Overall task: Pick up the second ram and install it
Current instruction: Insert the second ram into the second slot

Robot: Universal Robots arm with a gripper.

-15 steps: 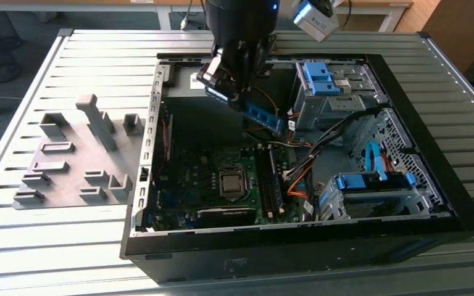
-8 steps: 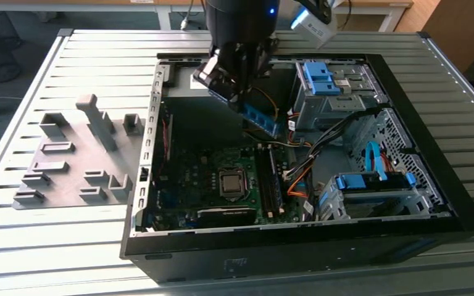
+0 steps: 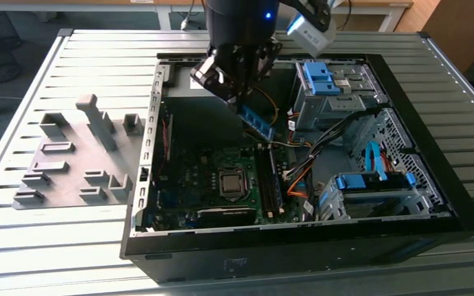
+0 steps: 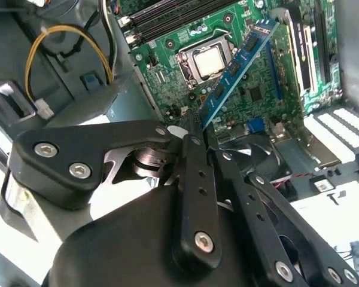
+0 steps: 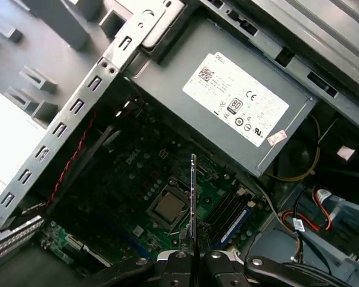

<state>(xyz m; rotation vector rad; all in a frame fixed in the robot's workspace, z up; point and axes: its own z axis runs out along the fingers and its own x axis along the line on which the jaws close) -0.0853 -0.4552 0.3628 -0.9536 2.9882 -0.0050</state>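
My gripper point(image 3: 241, 106) hangs over the open computer case point(image 3: 402, 123), shut on the second ram point(image 3: 258, 123), a narrow blue-green board with dark chips. The board slants down from the fingers above the motherboard point(image 3: 212, 179), clear of it. In the second wrist view the second ram point(image 4: 236, 66) reaches from my gripper point(image 4: 194, 128) across the green board near the processor socket point(image 4: 208, 60). Seen edge-on in the first wrist view, the second ram point(image 5: 193, 197) rises from my gripper point(image 5: 191, 256), with the long memory slots point(image 5: 230, 212) beside it.
A grey plastic fixture point(image 3: 81, 154) with upright blocks lies on the slatted table at the exterior view's left. Inside the case sit a power supply point(image 5: 245, 107), blue drive cages point(image 3: 369, 185), and loose cables point(image 3: 303, 166) next to the slots point(image 3: 270, 185).
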